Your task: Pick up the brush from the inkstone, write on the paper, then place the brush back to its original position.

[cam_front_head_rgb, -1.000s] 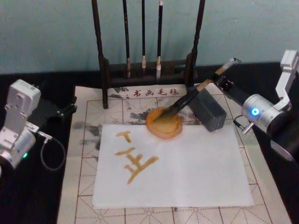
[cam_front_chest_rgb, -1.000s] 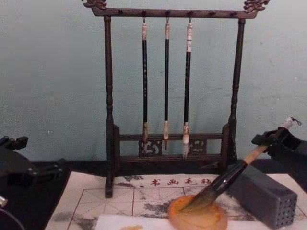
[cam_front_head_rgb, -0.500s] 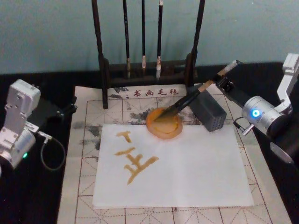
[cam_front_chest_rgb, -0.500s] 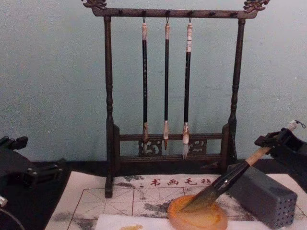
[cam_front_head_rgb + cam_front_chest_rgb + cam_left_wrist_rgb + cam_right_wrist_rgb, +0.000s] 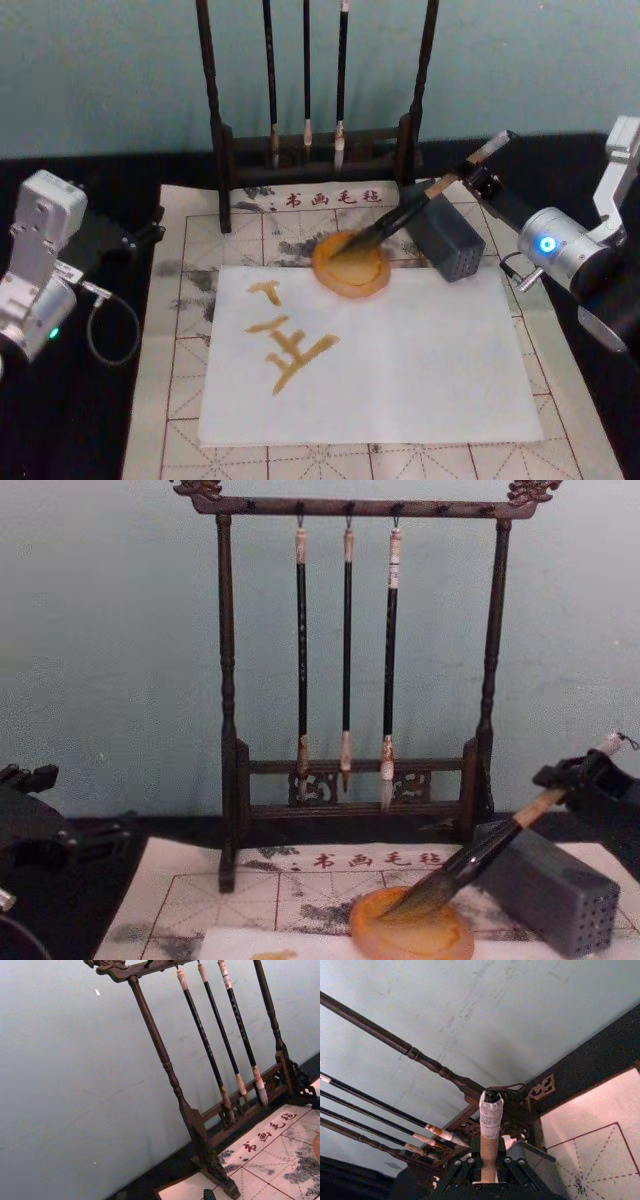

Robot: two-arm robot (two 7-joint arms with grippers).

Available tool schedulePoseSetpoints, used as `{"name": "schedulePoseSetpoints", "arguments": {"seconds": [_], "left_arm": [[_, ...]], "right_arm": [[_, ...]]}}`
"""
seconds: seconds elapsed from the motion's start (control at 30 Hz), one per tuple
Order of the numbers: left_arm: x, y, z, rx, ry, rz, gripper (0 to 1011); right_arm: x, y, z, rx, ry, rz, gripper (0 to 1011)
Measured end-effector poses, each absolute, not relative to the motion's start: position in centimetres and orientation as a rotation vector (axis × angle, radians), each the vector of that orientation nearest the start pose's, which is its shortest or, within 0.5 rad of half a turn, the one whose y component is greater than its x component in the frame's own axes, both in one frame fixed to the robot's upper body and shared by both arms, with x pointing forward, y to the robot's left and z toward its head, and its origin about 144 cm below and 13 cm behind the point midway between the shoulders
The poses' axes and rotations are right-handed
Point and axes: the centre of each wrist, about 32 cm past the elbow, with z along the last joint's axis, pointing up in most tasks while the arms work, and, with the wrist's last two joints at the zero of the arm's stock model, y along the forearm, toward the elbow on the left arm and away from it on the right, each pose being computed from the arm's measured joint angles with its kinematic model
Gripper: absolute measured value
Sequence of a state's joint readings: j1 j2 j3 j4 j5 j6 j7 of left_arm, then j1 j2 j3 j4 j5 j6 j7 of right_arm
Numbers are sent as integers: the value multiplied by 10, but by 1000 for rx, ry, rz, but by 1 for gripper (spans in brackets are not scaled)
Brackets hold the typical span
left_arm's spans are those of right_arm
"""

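Overhead, yellow strokes (image 5: 285, 350) on paper (image 5: 420, 370)

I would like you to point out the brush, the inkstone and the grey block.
brush (image 5: 405, 212), head view, on its black lower section.
inkstone (image 5: 350, 287), head view, on its near rim.
grey block (image 5: 548, 890), chest view, on its long side face.
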State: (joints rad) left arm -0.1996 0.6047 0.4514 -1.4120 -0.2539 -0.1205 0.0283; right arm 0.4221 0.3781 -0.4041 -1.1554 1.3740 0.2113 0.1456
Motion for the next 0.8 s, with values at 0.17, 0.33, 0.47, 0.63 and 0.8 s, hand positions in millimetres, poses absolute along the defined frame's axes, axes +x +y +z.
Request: {"name": "schedulePoseSetpoints", "arguments": {"seconds": [0.17,0.33,0.47,0.63,0.8], "left_arm": [[489,310,1140,304,-285,1248,1001],[489,310,1140,304,-285,1248,1001],[489,310,1140,304,-285,1248,1001],[489,310,1140,304,-285,1248,1001],[489,310,1140,304,-285,1248,1001]], "right_arm": [[560,-275,1151,412,900,-1100,179],[560,-275,1151,412,901,-1100,179],[560,-275,1151,413,902,-1099,230],[560,-275,1151,413,902,-1099,374],[560,-275,1151,413,902,-1098,529]]}}
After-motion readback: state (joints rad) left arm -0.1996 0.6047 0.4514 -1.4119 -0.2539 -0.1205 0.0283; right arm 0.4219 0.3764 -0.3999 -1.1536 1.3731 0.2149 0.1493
